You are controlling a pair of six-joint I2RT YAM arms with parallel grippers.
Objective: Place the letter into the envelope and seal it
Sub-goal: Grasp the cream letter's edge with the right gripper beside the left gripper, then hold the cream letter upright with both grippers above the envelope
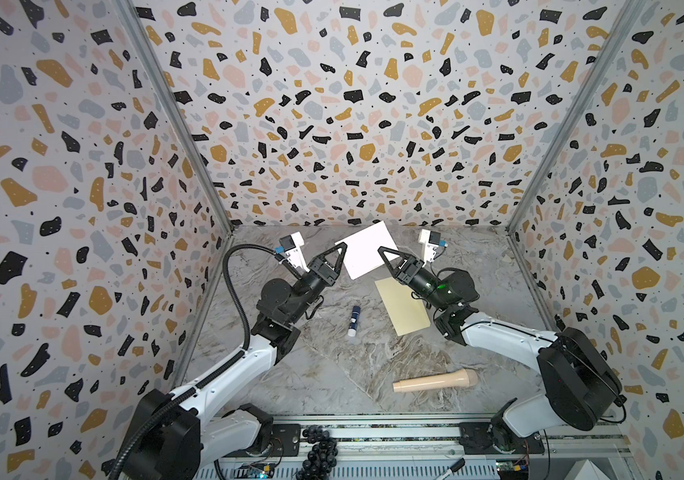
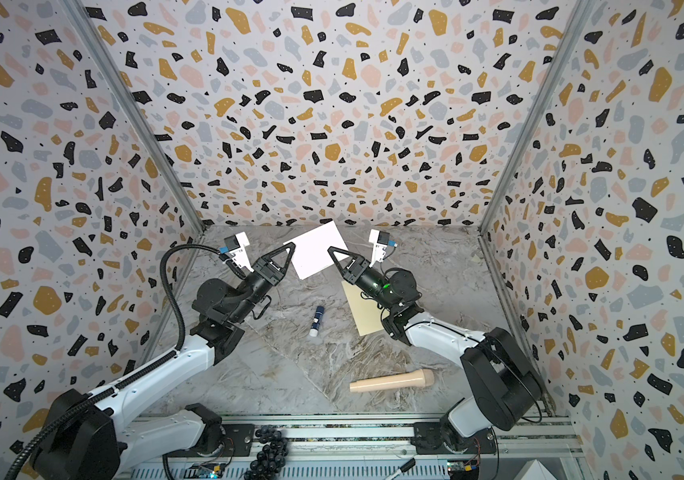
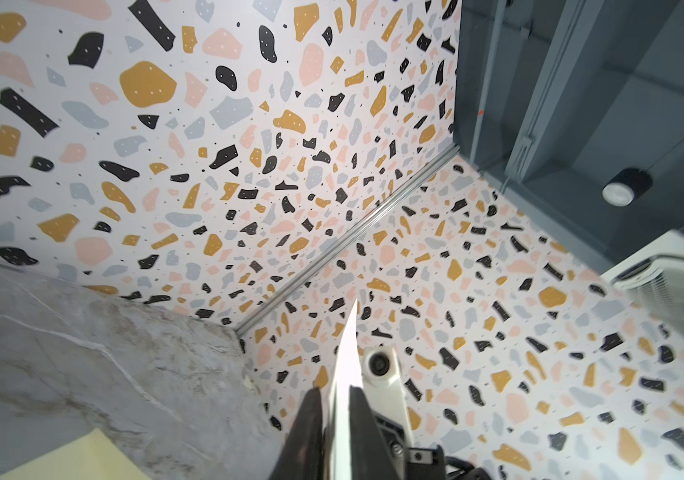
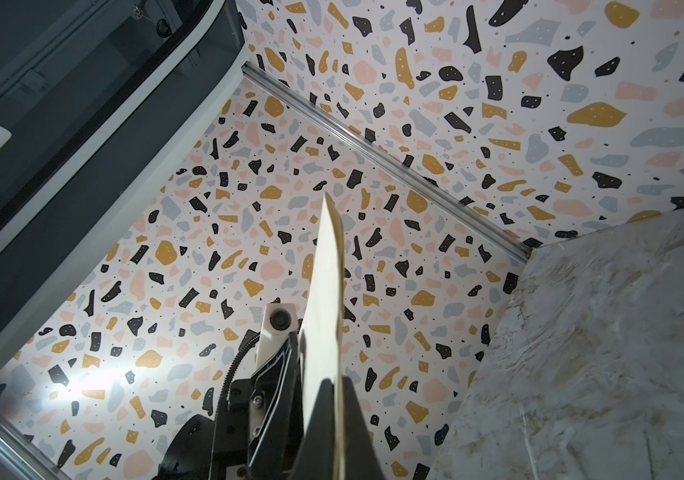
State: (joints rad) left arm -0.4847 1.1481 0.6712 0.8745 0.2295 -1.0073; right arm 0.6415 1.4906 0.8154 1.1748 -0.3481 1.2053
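Grey marble-patterned table (image 1: 332, 374) sits inside speckled walls, and near its back edge the letter (image 1: 367, 249) hangs tilted in the air between the two arms, its upturned face washed out to plain white in both top views. The right gripper (image 1: 381, 249) is clamped tight on the sheet's right edge; its wrist view shows the letter (image 4: 325, 311), cream there, pinched flat between the black fingers (image 4: 359, 436). The left gripper (image 1: 343, 247) has the opposite edge between its jaws, but in its wrist view the fingers (image 3: 311, 424) stand a little apart with a slight gap beside the letter (image 3: 346, 365), so it is loosely parted rather than pinching. The envelope (image 1: 402, 307) lies flat on the table nearer the front than the letter and apart from it, pale yellow, its right part hidden under the right arm. A glue stick (image 1: 354, 321) with a dark blue cap lies left of the envelope, and a beige rod (image 1: 435, 380) with a wider rounded end lies near the front
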